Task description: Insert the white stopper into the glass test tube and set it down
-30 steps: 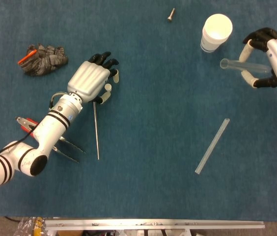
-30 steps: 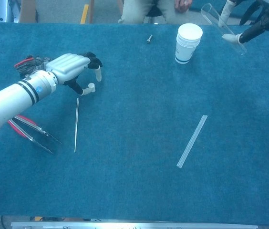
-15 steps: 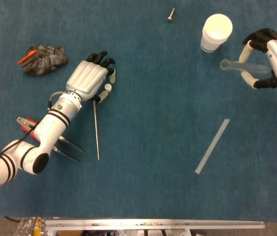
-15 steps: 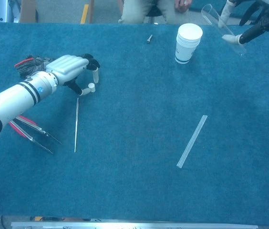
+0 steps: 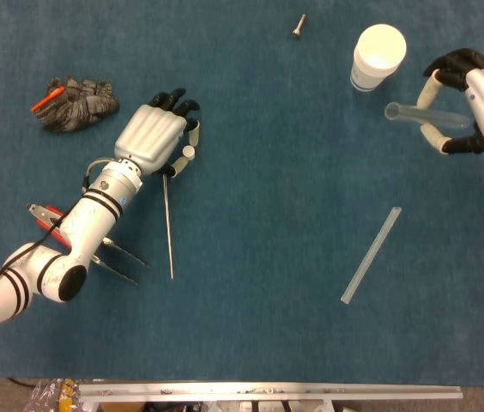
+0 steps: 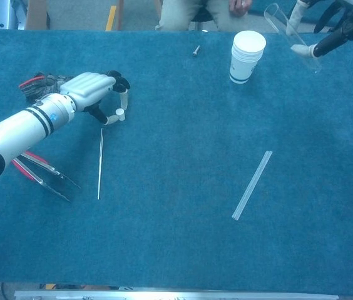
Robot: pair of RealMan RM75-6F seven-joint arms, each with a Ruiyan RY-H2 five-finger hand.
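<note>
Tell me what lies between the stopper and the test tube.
Mostly bare blue cloth; in the head view only the white cup stack stands near the test tube, far from the stopper.

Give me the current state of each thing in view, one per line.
Glass test tube: empty, unstoppered, held off the table by the right robot hand.
White stopper: at the left robot hand fingertips; grip unclear.
Paper cups: stacked, upright.
Metal rod: lying flat.
Clear strip: lying flat.
Gloves: crumpled.
Tweezers: lying flat.
Screw: lying loose.
</note>
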